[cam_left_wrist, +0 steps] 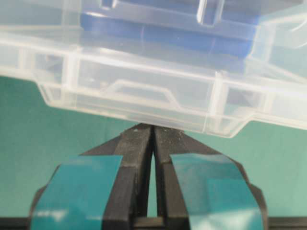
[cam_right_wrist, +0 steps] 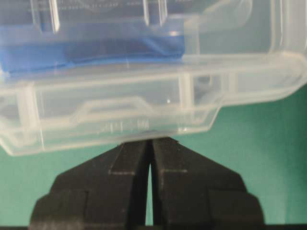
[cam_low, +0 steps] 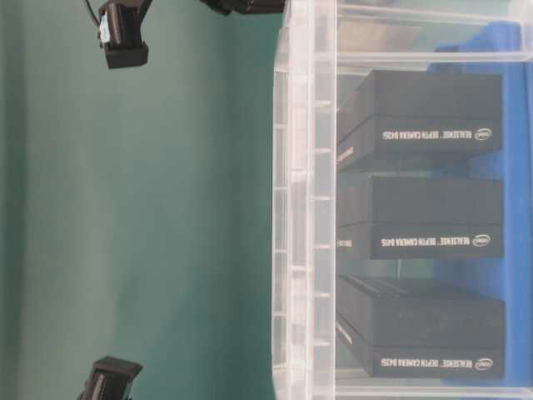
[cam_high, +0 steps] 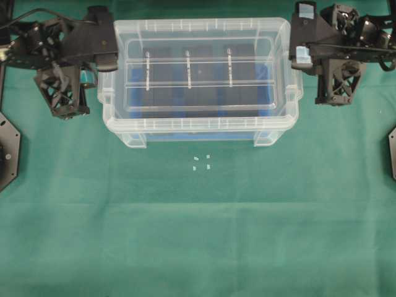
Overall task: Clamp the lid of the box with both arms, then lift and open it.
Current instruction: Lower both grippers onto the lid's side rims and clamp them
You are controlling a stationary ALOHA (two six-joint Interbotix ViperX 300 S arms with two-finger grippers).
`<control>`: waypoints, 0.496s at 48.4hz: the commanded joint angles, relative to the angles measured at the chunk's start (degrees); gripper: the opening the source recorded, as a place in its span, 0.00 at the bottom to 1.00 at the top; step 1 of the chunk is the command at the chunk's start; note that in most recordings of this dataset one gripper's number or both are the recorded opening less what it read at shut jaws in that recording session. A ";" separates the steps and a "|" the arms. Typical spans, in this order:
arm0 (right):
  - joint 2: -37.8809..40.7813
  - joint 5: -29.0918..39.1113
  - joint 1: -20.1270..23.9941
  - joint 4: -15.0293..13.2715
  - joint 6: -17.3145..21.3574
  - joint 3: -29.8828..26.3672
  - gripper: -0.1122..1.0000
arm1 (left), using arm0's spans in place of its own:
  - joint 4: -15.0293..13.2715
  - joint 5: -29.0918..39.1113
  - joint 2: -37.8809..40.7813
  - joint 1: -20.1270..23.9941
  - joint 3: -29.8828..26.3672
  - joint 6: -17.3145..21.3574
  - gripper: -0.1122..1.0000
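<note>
The box (cam_high: 198, 131) is a deep clear tub on the green cloth, with blue lining (cam_high: 267, 69) and three black cases (cam_high: 189, 77) inside. The clear lid (cam_high: 199, 46) lies flat on top of it, ridges running lengthwise. My left gripper (cam_high: 109, 62), taped teal, is shut, its tips (cam_left_wrist: 152, 127) meeting right at the lower edge of the clear end rim (cam_left_wrist: 144, 96). My right gripper (cam_high: 301, 59) is shut too, tips (cam_right_wrist: 149, 141) touching the opposite end rim (cam_right_wrist: 115, 115). Nothing sits between either pair of fingers. Where lid and tub meet there is hard to separate.
Several small white bits (cam_high: 202, 162) lie on the cloth in front of the box. Black mounts stand at the left edge (cam_high: 7, 148) and right edge (cam_high: 392, 154). The table-level view shows the cases (cam_low: 420, 212) through the box wall.
</note>
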 commanded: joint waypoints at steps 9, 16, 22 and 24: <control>1.23 -0.79 0.79 0.09 0.09 -3.25 0.10 | -0.18 -0.70 1.93 0.09 -3.25 0.88 0.11; 1.76 -1.05 0.97 0.09 -0.18 -3.96 0.10 | -0.26 -0.70 1.85 0.18 -3.25 1.41 0.11; 2.11 -1.05 1.05 0.00 -0.88 -4.31 0.10 | -0.26 -0.88 1.85 0.09 -3.25 1.67 0.11; 2.20 -1.05 1.05 0.00 -1.05 -4.48 0.10 | -0.26 -0.88 1.85 0.18 -3.25 1.67 0.11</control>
